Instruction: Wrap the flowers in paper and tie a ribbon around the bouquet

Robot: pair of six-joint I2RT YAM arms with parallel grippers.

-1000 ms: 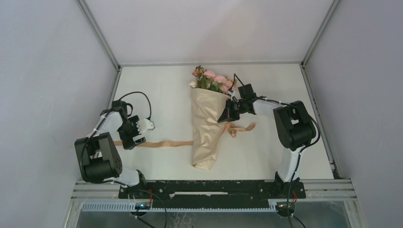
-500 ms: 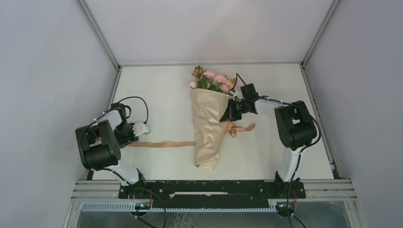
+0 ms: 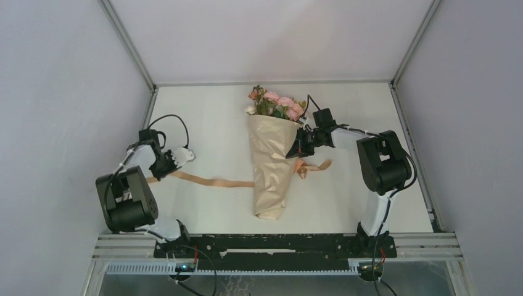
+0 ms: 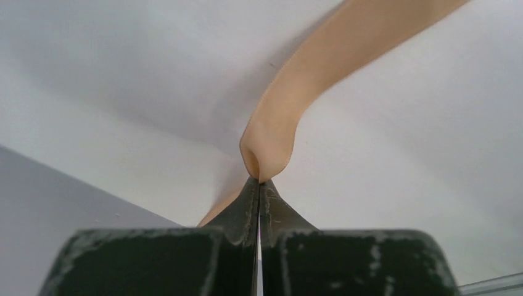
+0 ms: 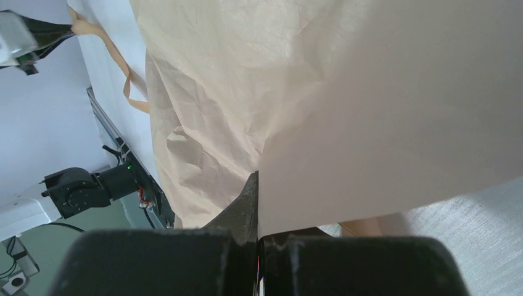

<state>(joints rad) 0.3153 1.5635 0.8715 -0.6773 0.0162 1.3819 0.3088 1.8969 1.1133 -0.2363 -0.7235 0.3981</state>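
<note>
The left gripper (image 4: 258, 188) is closed, pinching the narrow peach-tan fabric ribbon (image 4: 290, 117). The right gripper (image 5: 256, 185) is closed on the edge of the crinkled tan kraft paper (image 5: 247, 74) cone wrapping the pink flowers (image 3: 274, 103) at the centre of the white table (image 3: 210, 123).

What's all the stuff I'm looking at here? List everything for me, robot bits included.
flowers: one bunch, pink blooms with green leaves, sticking out of the far end of the paper cone.
paper: one sheet, tan, rolled into a cone around the flowers, lying mid-table.
ribbon: one, peach-tan, lying from the left side up to the cone, with loops showing on the cone's right.
table: one, white, under everything.
left arm: one, black and white, near left corner.
right arm: one, black and white, near right.
left gripper: one, dark, shut on the ribbon.
right gripper: one, dark, shut on the paper's edge.
</note>
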